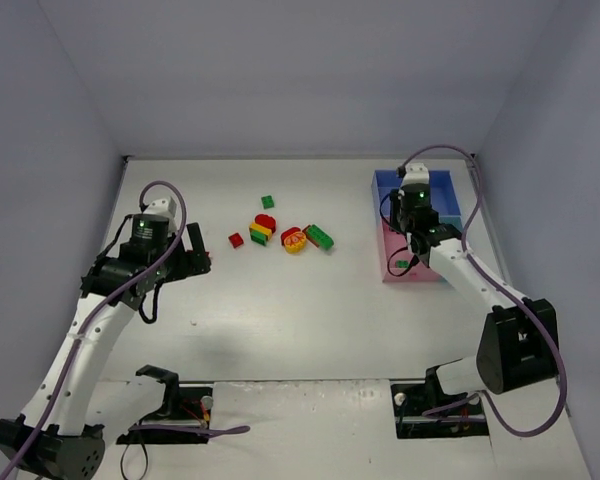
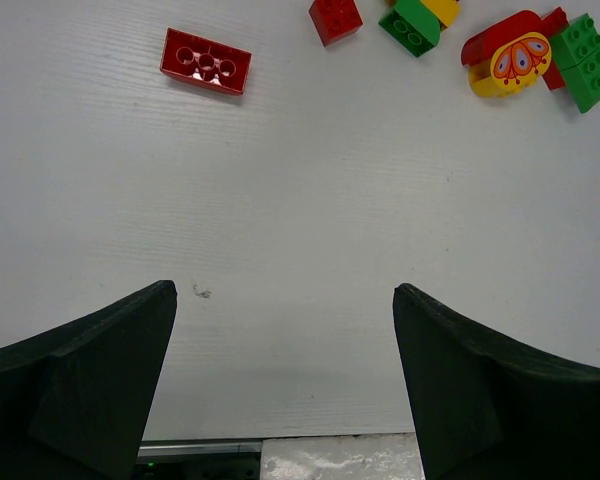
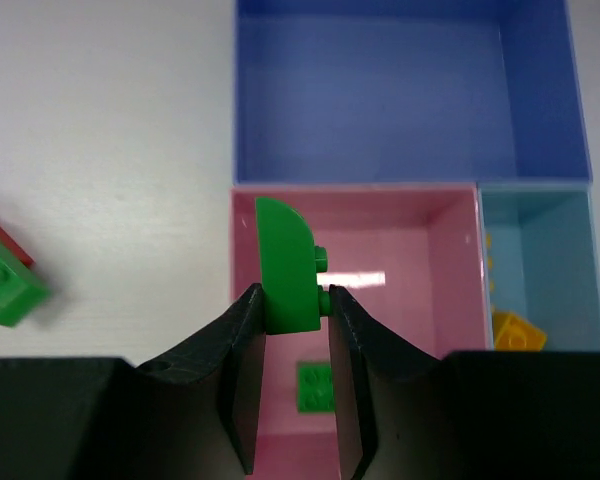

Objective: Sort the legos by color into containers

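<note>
The right gripper's (image 3: 292, 305) dark matte fingers (image 3: 242, 390) are pinching a green brick (image 3: 283, 262) by its flat faces. It is a glossy piece with one rounded corner and studs poking out sideways, and they are holding it on edge directly above the pink compartment (image 3: 400, 235). A second green brick (image 3: 315, 387), square and studded, is already lying on that compartment's shiny floor, which is throwing back a strip of glare. Adjoining the pink compartment's right wall, the small light-blue compartment (image 3: 540, 250) is holding at least one yellow brick (image 3: 517, 331); beyond its far wall the large blue compartment (image 3: 400, 100) is sitting joined on.

Judging by this, the sorting is only getting started: a few bricks binned, another about to be dropped. Well to the left of the pink compartment, the loose bricks (image 1: 294, 240) — red, green, yellow, one rounded with a printed orange pattern — are waiting on the matte white table (image 1: 310, 310). Farther left again, the left gripper (image 2: 283, 300) is hanging with its fingers spread wide, gripping nothing, a flat red brick (image 2: 205, 62) lying ahead of it.
</note>
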Motion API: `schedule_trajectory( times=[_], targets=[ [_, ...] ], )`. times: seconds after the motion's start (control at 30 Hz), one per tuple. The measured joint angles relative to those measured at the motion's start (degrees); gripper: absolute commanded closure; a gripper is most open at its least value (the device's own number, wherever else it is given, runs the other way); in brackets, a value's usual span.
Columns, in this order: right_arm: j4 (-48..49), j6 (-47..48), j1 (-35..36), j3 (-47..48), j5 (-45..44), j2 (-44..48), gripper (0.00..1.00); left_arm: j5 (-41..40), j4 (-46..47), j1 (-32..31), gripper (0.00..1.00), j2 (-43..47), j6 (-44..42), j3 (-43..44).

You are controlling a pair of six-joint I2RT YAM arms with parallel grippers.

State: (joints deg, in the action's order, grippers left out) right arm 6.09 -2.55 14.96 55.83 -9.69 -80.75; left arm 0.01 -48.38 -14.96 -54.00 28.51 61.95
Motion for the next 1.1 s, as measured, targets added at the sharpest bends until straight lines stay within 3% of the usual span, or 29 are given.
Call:
schedule_trajectory(
  times=[0.1, 0.17, 0.2, 0.23, 0.3, 0.4, 0.53, 0.7, 0.9, 1.1],
  targets=[
    [-2.6, -3.3, -0.5, -4.9, -2.1, 2.5, 1.00, 0.0, 0.8, 0.0, 0.17, -0.9, 0.0, 0.0],
    [-4.3, -5.4, -0.8, -7.4, -2.9, 3.5, 0.94, 0.0, 1.2, 0.0, 0.17, -1.3, 0.0, 0.0],
    [-5.0, -6.3, -1.0, -8.2, -3.1, 3.7, 0.88, 0.0, 1.3, 0.0, 0.17, -1.5, 0.0, 0.0],
    [-5.5, -7.1, -1.2, -8.8, -3.3, 3.8, 0.69, 0.0, 1.5, 0.0, 0.17, -1.7, 0.0, 0.0],
    [-6.3, -8.6, -1.7, -9.4, -3.5, 3.7, 0.47, 0.0, 1.9, 0.0, 0.17, -2.2, 0.0, 0.0],
    [-6.8, -9.3, -2.2, -9.4, -3.1, 3.7, 0.37, 0.5, 2.1, 0.0, 0.18, -2.9, 0.1, 0.0],
    [-7.0, -9.5, -2.0, -9.0, -1.7, 3.7, 0.36, 0.6, 2.1, 0.0, 0.18, -3.3, 0.1, 0.0],
    [-6.8, -7.9, 1.2, -6.8, 0.8, 4.5, 0.41, 0.3, 2.2, 0.0, 0.17, -3.2, 0.6, -0.1],
    [-5.0, -3.5, 14.1, 0.2, 6.9, 3.1, 0.43, -1.3, 2.0, 0.0, 0.17, -3.1, 2.3, -1.9],
    [-1.7, -0.8, 24.1, 10.7, 10.0, -7.6, 0.40, -2.7, 1.3, 0.0, 0.17, -1.7, 3.7, -2.7]
  ],
)
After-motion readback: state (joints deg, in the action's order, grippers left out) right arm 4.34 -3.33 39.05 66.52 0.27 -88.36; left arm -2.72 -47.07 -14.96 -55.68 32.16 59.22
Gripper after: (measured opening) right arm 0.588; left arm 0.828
